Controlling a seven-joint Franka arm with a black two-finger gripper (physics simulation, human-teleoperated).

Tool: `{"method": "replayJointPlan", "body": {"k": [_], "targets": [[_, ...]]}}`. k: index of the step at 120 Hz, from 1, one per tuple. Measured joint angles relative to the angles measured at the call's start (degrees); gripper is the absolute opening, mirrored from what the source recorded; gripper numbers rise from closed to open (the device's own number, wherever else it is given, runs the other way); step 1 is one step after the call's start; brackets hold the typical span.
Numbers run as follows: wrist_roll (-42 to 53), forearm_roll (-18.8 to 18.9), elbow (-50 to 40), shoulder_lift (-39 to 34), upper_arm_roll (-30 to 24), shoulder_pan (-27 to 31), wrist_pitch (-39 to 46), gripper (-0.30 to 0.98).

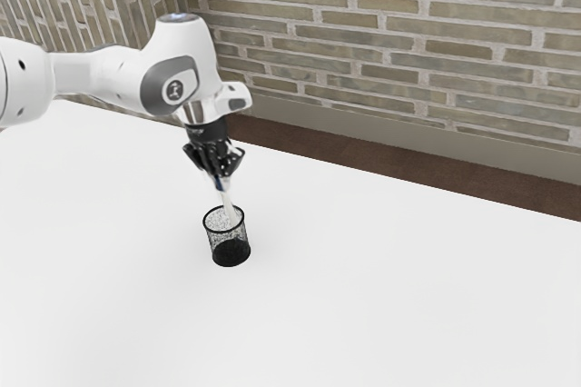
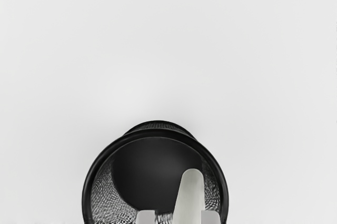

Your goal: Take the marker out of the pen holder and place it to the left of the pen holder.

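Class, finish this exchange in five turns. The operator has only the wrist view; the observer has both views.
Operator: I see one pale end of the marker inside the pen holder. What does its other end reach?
Observer: The marker rises past the rim of the pen holder, up to the hand.
Operator: Any other colour on it?
Observer: Yes, a dark blue part close beneath the hand.
Operator: And where does the arm come in?
Observer: The arm comes from the exterior view's left, with a brick wall beyond the table.
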Motion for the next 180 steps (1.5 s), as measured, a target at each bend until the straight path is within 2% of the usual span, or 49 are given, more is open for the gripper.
{"method": "replayJointPlan", "body": {"k": [47,65,81,101,140,159,161,180], "targets": [[-0.77,0.47,1.56,-5.48,2.92,-0.01,-1.07,-0.10],[-0.99,0.64,3.89,-3.83,6.65,0.18,-0.10,-0.10],[-1.17,1.00,5.93,0.66,9.87,0.24,2.43,-0.10],[-1.47,1.25,6.45,4.84,11.63,2.29,8.88,-0.10],[-2.85,1.44,4.15,12.01,11.82,5.92,30.19,-0.10],[-3.12,1.19,3.75,13.98,11.84,7.16,36.06,-0.10],[-3.11,1.14,3.73,14.20,11.84,7.20,36.46,-0.09],[-1.99,0.08,3.64,14.89,11.77,7.35,38.82,0.27]]}}
